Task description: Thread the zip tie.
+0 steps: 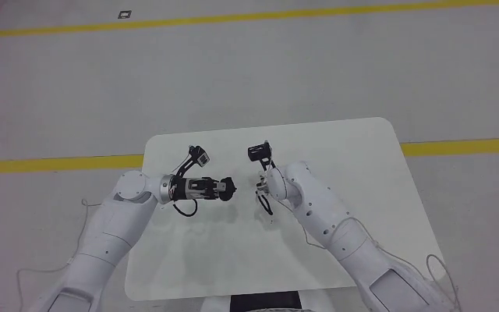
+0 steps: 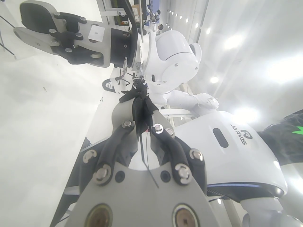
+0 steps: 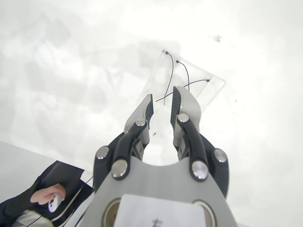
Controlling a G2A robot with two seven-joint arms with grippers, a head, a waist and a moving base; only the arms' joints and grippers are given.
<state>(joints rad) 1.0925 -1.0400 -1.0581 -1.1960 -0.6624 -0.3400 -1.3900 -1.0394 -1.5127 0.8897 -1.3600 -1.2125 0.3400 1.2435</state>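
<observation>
Your left gripper (image 2: 142,102) pinches the zip tie (image 2: 143,158), strand trailing back toward the wrist. Your right gripper (image 3: 162,95) hangs open (spare ties (image 3: 172,72) lie just past its tips). Grip the tail near its end, I'd say.

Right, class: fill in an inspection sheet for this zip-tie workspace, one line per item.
Surface: white table with rounded corners.
Job's things: three loose zip ties lying crossed on a clear tray; one held zip tie.
Clutter: small pale scrap on the table, apart from the tray.
Grippers: left hand shut on the held zip tie; right hand open above the tray.
Cables: black cable loops at both wrists.
Surroundings: grey floor with yellow lines.
</observation>
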